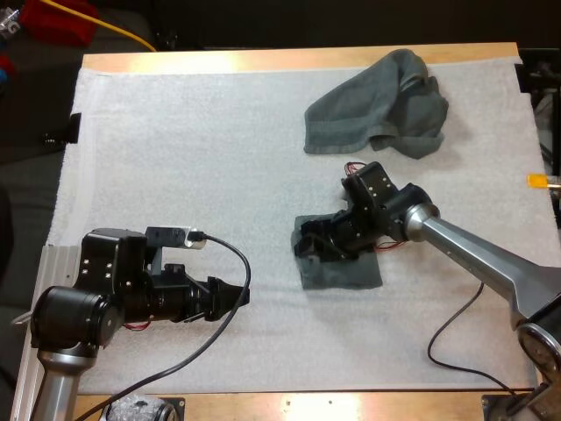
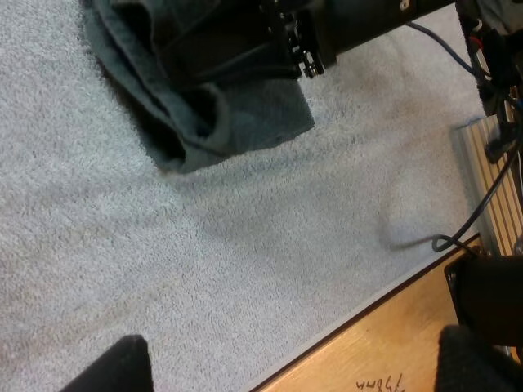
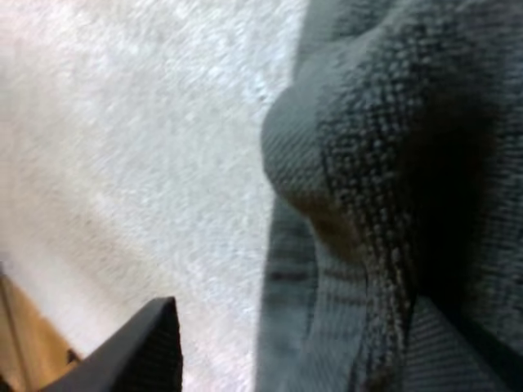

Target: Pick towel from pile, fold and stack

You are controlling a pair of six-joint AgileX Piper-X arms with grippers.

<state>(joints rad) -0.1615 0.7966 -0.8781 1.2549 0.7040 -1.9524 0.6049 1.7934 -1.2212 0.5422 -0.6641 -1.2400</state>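
**Right claw down on the folded towel, fingers apart**

Right claw [image 1: 307,247] sits low at the left edge of the folded towel [image 1: 342,270], which lies flat on the white mat [image 1: 193,158] at about four o'clock from the mat's middle in the high view. The right wrist view shows the fingers standing apart: one black finger is over bare mat, clear of the cloth, and a thick rounded fold of dark grey-green towel bulges up just beside it. The other finger is mostly lost behind that fold, so I cannot tell whether it touches the cloth.

The left claw [image 1: 237,296] hovers over bare mat at about seven o'clock, well apart from both towels and pointing toward the folded one. Its fingers are spread wide with nothing between them. From the left wrist view, the folded towel lies ahead with the right arm's claw resting on it, and the near edge of the mat meets the wooden desk [image 1: 263,61] close by.

The crumpled towel [image 1: 372,105] lies loosely heaped at about one o'clock, near the mat's far right corner, untouched by either arm.
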